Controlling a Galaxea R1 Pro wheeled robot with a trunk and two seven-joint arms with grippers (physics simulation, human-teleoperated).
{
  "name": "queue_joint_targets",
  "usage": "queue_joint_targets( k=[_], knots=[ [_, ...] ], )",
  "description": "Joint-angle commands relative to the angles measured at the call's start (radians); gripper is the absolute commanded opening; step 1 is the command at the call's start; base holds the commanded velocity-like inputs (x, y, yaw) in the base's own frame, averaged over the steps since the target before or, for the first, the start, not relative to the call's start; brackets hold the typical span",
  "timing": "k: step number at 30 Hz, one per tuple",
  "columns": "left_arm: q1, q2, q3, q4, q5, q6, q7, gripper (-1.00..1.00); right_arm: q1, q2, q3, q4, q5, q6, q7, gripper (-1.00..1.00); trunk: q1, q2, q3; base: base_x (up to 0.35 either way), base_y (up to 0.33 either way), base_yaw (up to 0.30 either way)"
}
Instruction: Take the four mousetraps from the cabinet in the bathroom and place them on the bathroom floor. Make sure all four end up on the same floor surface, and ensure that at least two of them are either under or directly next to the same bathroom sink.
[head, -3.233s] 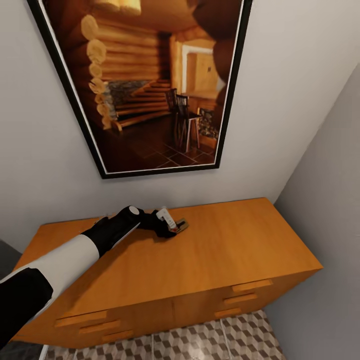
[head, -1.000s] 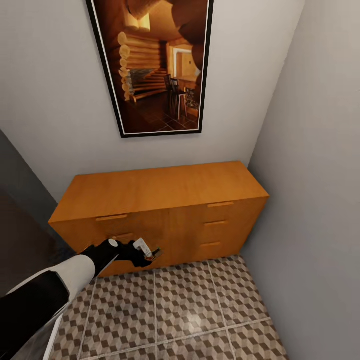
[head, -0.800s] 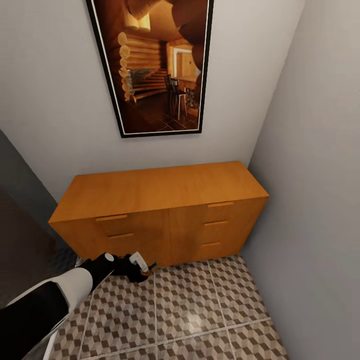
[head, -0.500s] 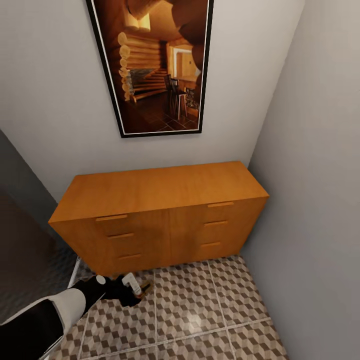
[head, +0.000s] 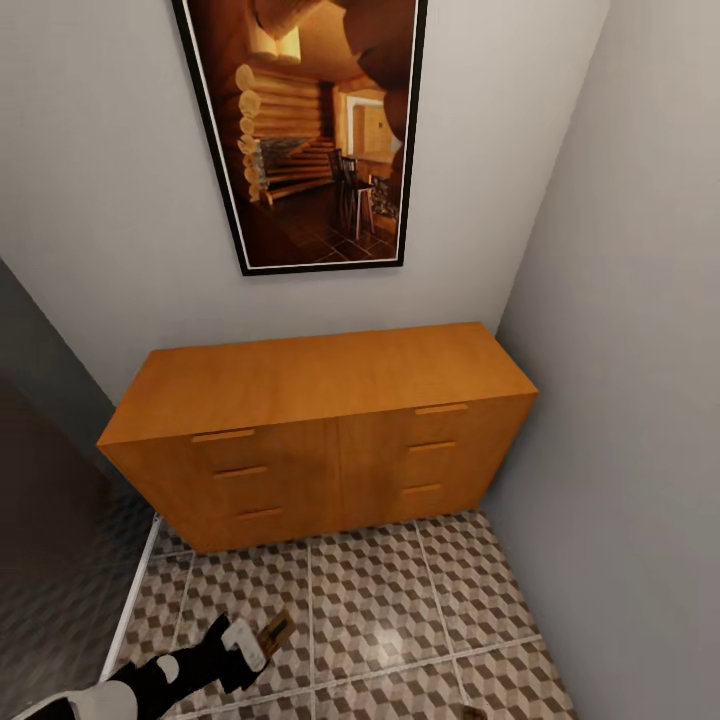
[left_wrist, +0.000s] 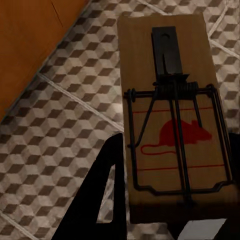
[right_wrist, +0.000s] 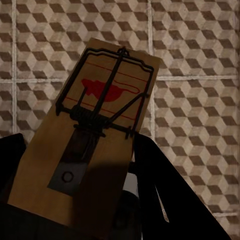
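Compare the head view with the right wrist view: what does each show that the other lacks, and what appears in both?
Head view alone: the cabinet, a framed picture above it, grey walls, and the left gripper holding a mousetrap. Right wrist view alone: a second mousetrap close up in the right gripper, its red mouse mark and dark spring legible. Both: the cube-patterned bathroom floor.

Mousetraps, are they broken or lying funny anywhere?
Nothing looks damaged. One mousetrap sits in the left gripper above the bathroom floor, another mousetrap in the right gripper. Both look whole, springs in place.
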Motion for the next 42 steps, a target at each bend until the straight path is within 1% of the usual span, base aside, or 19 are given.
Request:
queue_joint_targets(
  k=[1, 3, 6, 7, 8, 10, 11, 12, 14, 15, 16, 17, 19, 20, 24, 28, 30, 34, 42],
  knots=[
    [0.016, -0.001, -0.004, 0.003, 0.013, -0.029, 0.026, -1.0, 0.0, -0.001, 0.006, -0.011, -0.002, 0.002, -0.007, -1.0, 0.001, -0.002, -0.002, 0.0, 0.0, 0.0],
    [0.041, -0.001, -0.003, 0.003, 0.021, -0.055, 0.076, -1.0, 0.0, -0.001, 0.006, -0.028, -0.002, 0.014, -0.009, -1.0, 0.001, -0.002, -0.002, 0.0, 0.0, 0.0],
    [0.081, -0.002, -0.003, 0.003, 0.057, -0.099, 0.167, -1.0, -0.001, -0.002, 0.006, -0.061, -0.002, 0.054, -0.01, -1.0, 0.001, -0.002, -0.002, 0.0, 0.0, 0.0],
    [0.104, -0.002, -0.003, 0.003, 0.095, -0.135, 0.218, -1.0, -0.001, -0.002, 0.006, -0.086, -0.002, 0.083, -0.01, -1.0, 0.001, -0.002, -0.002, 0.0, 0.0, 0.0],
    [0.111, -0.002, -0.003, 0.003, 0.109, -0.147, 0.234, -1.0, -0.001, -0.002, 0.006, -0.095, -0.002, 0.091, -0.01, -1.0, 0.001, -0.002, -0.002, 0.0, 0.0, 0.0],
    [0.137, -0.002, -0.003, 0.003, 0.172, -0.194, 0.283, -1.0, -0.001, -0.002, 0.006, -0.129, -0.002, 0.116, -0.01, -1.0, 0.001, -0.002, -0.002, 0.0, 0.0, 0.0],
    [0.166, -0.002, -0.003, 0.003, 0.255, -0.236, 0.313, -1.0, -0.001, -0.002, 0.006, -0.159, -0.001, 0.129, -0.011, -1.0, 0.001, -0.002, -0.002, 0.0, 0.0, 0.0],
    [0.171, -0.002, -0.003, 0.003, 0.273, -0.244, 0.316, -1.0, -0.001, -0.002, 0.006, -0.162, -0.001, 0.131, -0.011, -1.0, 0.001, -0.002, -0.002, 0.0, 0.0, 0.0],
    [0.192, -0.003, -0.003, 0.003, 0.352, -0.274, 0.326, -1.0, -0.002, -0.001, 0.006, -0.17, -0.001, 0.145, -0.011, -1.0, 0.001, -0.002, -0.002, 0.0, 0.0, 0.0],
    [0.197, -0.003, -0.003, 0.003, 0.375, -0.281, 0.327, -1.0, -0.002, -0.002, 0.006, -0.171, -0.001, 0.15, -0.011, -1.0, 0.001, -0.002, -0.002, 0.0, 0.0, 0.0],
    [0.207, -0.003, -0.003, 0.003, 0.419, -0.292, 0.328, -1.0, -0.003, -0.002, 0.006, -0.173, -0.001, 0.162, -0.011, -1.0, 0.001, -0.002, -0.002, 0.0, 0.0, 0.0],
    [0.211, -0.003, -0.003, 0.003, 0.441, -0.296, 0.329, -1.0, -0.003, -0.002, 0.006, -0.173, -0.001, 0.168, -0.011, -1.0, 0.001, -0.002, -0.002, 0.0, 0.0, 0.0],
    [0.227, -0.003, -0.003, 0.003, 0.512, -0.307, 0.33, -1.0, -0.006, -0.003, 0.006, -0.186, -0.001, 0.189, -0.01, -1.0, 0.001, -0.002, -0.002, 0.0, 0.0, 0.0],
    [0.232, -0.003, -0.003, 0.003, 0.534, -0.309, 0.33, -1.0, -0.007, -0.006, 0.006, -0.202, -0.001, 0.2, -0.01, -1.0, 0.001, -0.002, -0.002, 0.0, 0.0, 0.0],
    [0.241, -0.003, -0.003, 0.003, 0.572, -0.314, 0.333, -1.0, -0.009, -0.011, 0.006, -0.285, 0.0, 0.265, -0.01, -1.0, 0.001, -0.002, -0.002, 0.0, 0.0, 0.0],
    [0.243, -0.011, -0.003, 0.003, 0.625, -0.313, 0.377, -1.0, -0.01, -0.015, 0.006, -0.336, 0.0, 0.297, -0.01, -1.0, 0.001, -0.002, -0.002, 0.0, 0.0, 0.0],
    [0.243, -0.016, -0.003, 0.003, 0.643, -0.311, 0.399, -1.0, -0.01, -0.016, 0.007, -0.341, -0.001, 0.277, -0.009, -1.0, 0.001, -0.002, -0.002, 0.0, 0.0, 0.0],
    [0.243, -0.021, -0.003, 0.003, 0.655, -0.305, 0.413, -1.0, -0.01, -0.017, 0.01, -0.333, -0.002, 0.179, -0.009, -1.0, 0.001, -0.002, -0.002, 0.0, 0.0, 0.0],
    [0.243, -0.026, -0.003, 0.003, 0.657, -0.302, 0.414, -1.0, -0.01, -0.03, 0.009, -0.288, -0.002, 0.14, -0.009, -1.0, 0.001, -0.002, -0.002, 0.0, 0.0, 0.0]
  ],
)
